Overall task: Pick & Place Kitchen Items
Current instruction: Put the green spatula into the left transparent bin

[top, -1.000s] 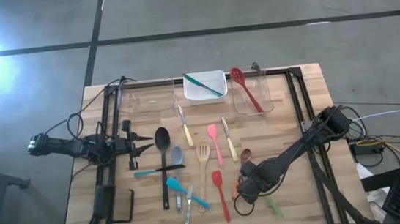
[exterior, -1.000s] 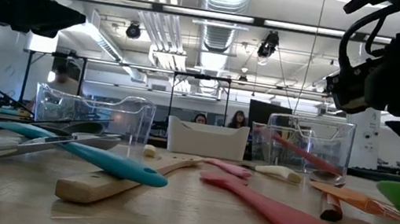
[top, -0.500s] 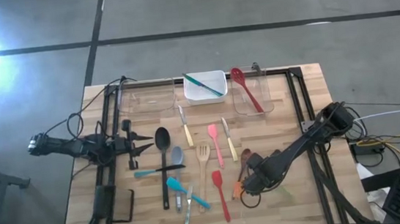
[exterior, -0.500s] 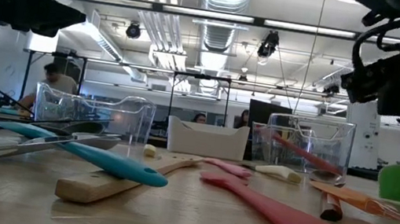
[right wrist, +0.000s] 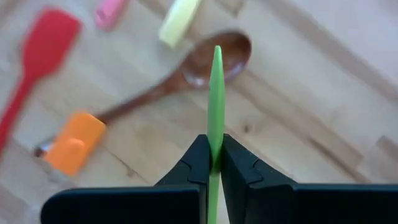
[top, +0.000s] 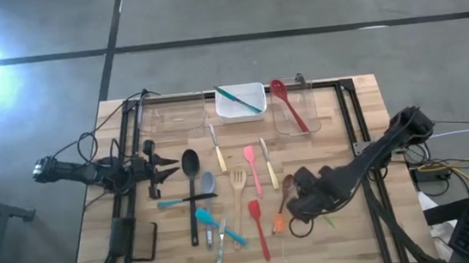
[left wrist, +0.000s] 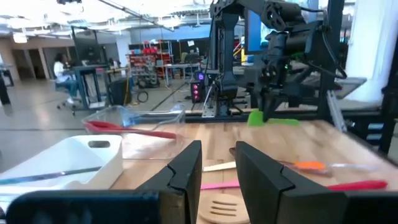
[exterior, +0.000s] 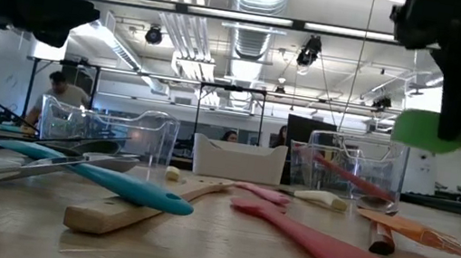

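Observation:
My right gripper (top: pixel 298 205) hangs over the table's right half, shut on a green spatula (exterior: pixel 431 132) that it carries above the wood. Below it lie a brown wooden spoon (right wrist: pixel 186 71) and an orange spatula (right wrist: pixel 71 146). More kitchen items lie flat across the table's middle: a black ladle (top: pixel 190 166), a wooden fork (top: pixel 238 183), a pink spatula (top: pixel 250 160) and a red spatula (top: pixel 258 224). My left gripper (top: pixel 169 165) waits at the left edge, pointing level over the table, its fingers (left wrist: pixel 186 168) apart with nothing between them. My right gripper pinches the green spatula's two flat faces (right wrist: pixel 215 149) between its two fingers, close to where the blade meets the handle (exterior: pixel 460 136). The fingers come from above, slanting down. The spatula is lifted clear of the table and lies about level below the fingers.
At the far edge stand a clear tub (top: pixel 169 120), a white tub (top: pixel 241 105) holding a teal utensil, and a clear tub (top: pixel 293 113) holding a red spoon. A teal spatula (top: pixel 213 224) lies near the left group. Bare wood shows at the near right.
My right gripper has risen and drifted a little toward the table's far edge, taking the green spatula with it. The spatula's blade, which lay on the wood, now hangs clear of the table.

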Action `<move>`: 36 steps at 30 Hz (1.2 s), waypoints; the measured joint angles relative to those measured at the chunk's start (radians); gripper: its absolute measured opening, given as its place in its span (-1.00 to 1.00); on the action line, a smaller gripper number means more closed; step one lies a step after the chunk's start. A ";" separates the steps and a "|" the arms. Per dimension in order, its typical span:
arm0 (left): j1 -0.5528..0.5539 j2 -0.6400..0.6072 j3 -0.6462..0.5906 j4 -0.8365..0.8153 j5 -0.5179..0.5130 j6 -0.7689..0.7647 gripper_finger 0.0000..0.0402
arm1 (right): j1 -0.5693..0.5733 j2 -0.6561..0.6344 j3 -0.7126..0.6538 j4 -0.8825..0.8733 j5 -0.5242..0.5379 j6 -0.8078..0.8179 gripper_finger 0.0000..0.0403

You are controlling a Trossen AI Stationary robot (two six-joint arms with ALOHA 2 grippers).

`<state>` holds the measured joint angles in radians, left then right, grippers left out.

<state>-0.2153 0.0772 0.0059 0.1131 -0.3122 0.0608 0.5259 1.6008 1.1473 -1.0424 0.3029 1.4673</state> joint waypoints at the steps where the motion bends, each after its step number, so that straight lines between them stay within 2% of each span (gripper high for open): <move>1: 0.000 0.000 0.000 0.000 0.000 -0.001 -0.50 | 0.000 -0.013 0.000 0.000 0.021 -0.001 -0.96; 9: 0.000 0.000 0.000 0.002 0.000 -0.071 -0.50 | 0.000 -0.073 0.001 0.000 0.146 -0.036 -0.96; 16: 0.000 0.000 0.000 0.010 0.005 -0.053 -0.50 | 0.000 -0.095 0.009 0.009 0.293 -0.081 -0.96; 23: 0.000 0.002 0.000 0.048 0.005 -0.117 -0.50 | -0.001 -0.104 0.044 0.032 0.525 -0.159 -0.96; 27: 0.000 0.010 0.000 0.071 0.005 -0.176 -0.49 | -0.004 -0.111 0.072 0.124 0.667 -0.272 -0.96; 30: 0.000 0.027 0.000 0.072 0.005 -0.203 -0.40 | -0.010 -0.118 0.094 0.224 0.724 -0.400 -0.96; 36: 0.000 0.095 0.000 0.161 0.019 -0.268 0.01 | -0.054 -0.122 0.141 0.473 0.736 -0.728 -0.96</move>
<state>-0.2153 0.1719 0.0059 0.2744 -0.2935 -0.2076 0.4721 1.4784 1.2887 -0.5698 1.0394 0.7396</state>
